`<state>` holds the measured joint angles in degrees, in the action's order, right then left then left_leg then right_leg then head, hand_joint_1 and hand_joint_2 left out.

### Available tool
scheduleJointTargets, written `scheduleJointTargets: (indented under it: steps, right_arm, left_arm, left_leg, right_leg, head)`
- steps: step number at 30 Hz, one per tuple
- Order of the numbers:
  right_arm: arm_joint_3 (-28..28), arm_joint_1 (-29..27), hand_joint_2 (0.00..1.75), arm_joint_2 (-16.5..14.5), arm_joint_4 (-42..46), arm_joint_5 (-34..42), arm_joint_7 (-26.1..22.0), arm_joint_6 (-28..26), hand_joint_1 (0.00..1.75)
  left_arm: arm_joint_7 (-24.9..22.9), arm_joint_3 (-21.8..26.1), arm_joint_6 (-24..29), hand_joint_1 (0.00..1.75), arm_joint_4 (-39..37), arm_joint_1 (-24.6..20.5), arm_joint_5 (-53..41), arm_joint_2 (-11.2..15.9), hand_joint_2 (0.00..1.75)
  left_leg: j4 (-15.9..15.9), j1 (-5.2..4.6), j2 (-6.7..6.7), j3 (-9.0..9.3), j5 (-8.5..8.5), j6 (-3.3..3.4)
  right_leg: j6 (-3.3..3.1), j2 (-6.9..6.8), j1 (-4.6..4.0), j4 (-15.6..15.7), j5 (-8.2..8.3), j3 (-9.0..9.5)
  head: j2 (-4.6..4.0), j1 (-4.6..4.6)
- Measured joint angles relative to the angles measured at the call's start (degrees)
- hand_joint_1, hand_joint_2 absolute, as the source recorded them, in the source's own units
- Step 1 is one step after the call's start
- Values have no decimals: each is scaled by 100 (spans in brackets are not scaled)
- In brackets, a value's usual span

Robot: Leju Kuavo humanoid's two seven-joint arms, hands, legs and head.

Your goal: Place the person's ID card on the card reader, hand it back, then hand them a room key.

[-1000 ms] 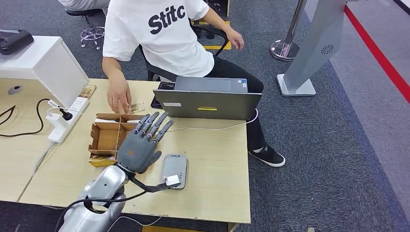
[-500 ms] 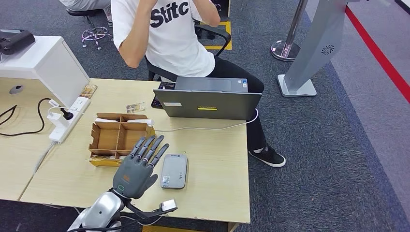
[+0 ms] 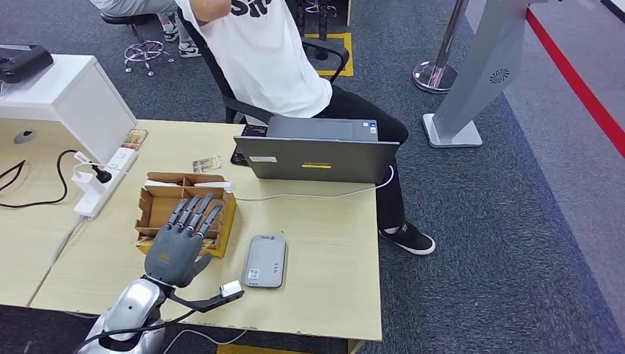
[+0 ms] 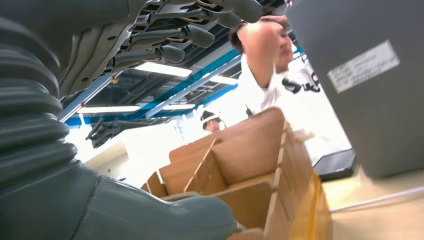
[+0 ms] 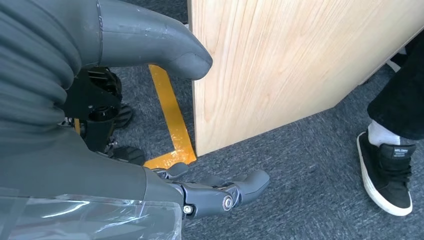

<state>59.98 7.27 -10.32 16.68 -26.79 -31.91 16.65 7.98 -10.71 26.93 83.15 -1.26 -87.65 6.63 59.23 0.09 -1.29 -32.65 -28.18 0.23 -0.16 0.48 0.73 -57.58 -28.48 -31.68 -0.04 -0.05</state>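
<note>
Head view: left hand (image 3: pixel 179 242), fingers spread, empty, shifted from card reader (image 3: pixel 265 260) to over cardboard organizer (image 3: pixel 151 210).

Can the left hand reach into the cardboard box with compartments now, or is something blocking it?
Probably yes: the left hand hovers open over the cardboard box, whose compartments are uncovered.

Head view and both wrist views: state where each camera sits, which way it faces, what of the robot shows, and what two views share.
Head view: high on the body, looking forward and down at the table, with the left hand over the cardboard divider box, beside the card reader.
Left wrist view: behind the left hand, low, looking up past the cardboard divider box at the person.
Right wrist view: behind the hanging right hand, facing the floor and a shoe.
Shared: head and left wrist views show box and person.
</note>
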Motion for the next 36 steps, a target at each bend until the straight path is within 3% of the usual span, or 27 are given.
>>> scheduleJointTargets:
  steps: [13,29,33,36]
  right_arm:
    - [-2,33,175,0,0,-5,11,-1,0]
    - [14,20,175,0,0,110,-64,2,0]
    - [19,18,175,0,0,115,-64,2,0]
    - [23,18,175,0,0,115,-64,2,0]
  left_arm:
    - [17,196,48,0,-531,-117,-114,-79,175]
    - [4,508,-16,0,-174,143,-50,8,175]
    - [35,528,-99,173,-130,168,-12,12,175]
    - [62,530,-149,175,-124,187,7,12,175]
  left_leg:
    - [0,1,0,-1,0,0]
    - [0,1,-2,-1,0,0]
    - [0,1,-1,-1,0,0]
    - [0,1,-1,-1,0,0]
  right_leg:
    - [0,0,0,0,0,0]
    - [0,-1,0,0,0,0]
    - [0,-1,0,0,0,0]
    - [0,-1,0,0,0,0]
  head:
    - [0,-1]
    - [0,0]
    - [0,-1]
    - [0,0]
